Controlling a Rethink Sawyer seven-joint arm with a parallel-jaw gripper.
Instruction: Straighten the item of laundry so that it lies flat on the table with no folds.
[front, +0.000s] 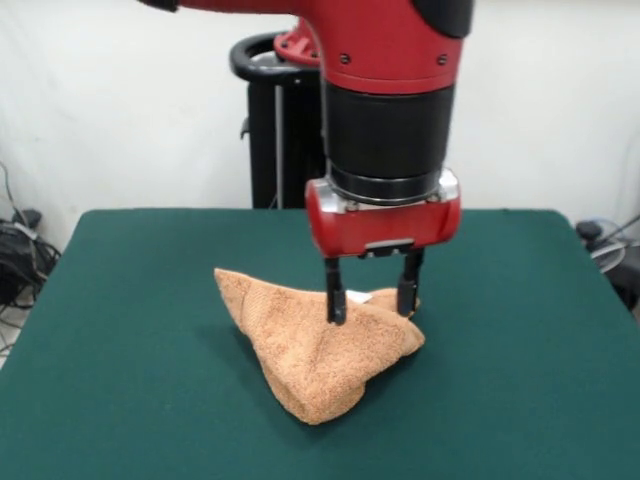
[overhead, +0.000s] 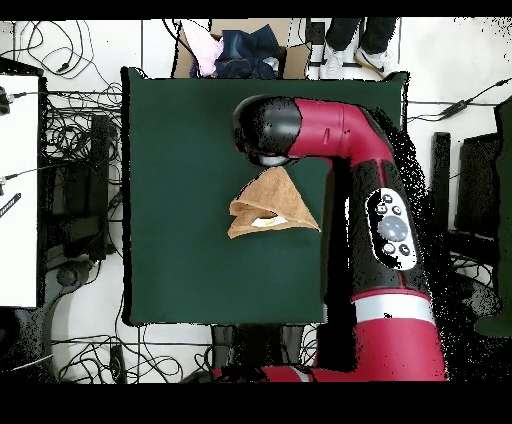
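Lying crumpled, the towel (front: 320, 355) forms a folded triangular heap.

Orange-tan towel (front: 320, 350) lies bunched and folded, roughly triangular, mid green table (front: 120, 330)

A glossy red arm with a black cylindrical wrist section (front: 390, 135), dark screws and two thin black fingers (front: 334, 298) is seen.

towel (front: 320, 355) – mid-table (front: 120, 330), bunched | pincer (front: 369, 300) – directly above, fingertips well above towel's top
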